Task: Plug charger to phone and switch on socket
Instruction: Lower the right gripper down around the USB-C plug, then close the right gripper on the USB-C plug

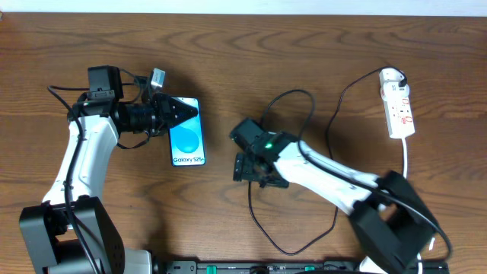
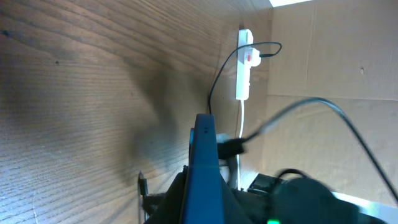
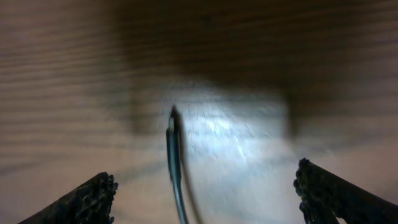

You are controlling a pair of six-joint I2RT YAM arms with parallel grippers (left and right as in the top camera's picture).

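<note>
The phone [image 1: 188, 139] is held screen-up above the table, its blue "Galaxy S25+" display showing. My left gripper [image 1: 176, 113] is shut on its top end; the left wrist view shows the phone [image 2: 204, 155] edge-on between the dark fingers [image 2: 179, 194]. The charger [image 1: 294, 91] is a thin black cable looping across the table from the socket [image 1: 398, 103], a white strip at the right. My right gripper [image 1: 238, 152] hangs open just right of the phone. In the right wrist view the charger's free tip [image 3: 174, 146] lies on the wood between its wide-apart fingers [image 3: 87, 200].
The socket's thick white cord [image 1: 407, 156] runs toward the front past the right arm's base. Slack black cable loops near the front edge [image 1: 289, 251]. The left wrist view shows the socket [image 2: 244, 68] far off, with a cardboard wall [image 2: 336, 56] behind it.
</note>
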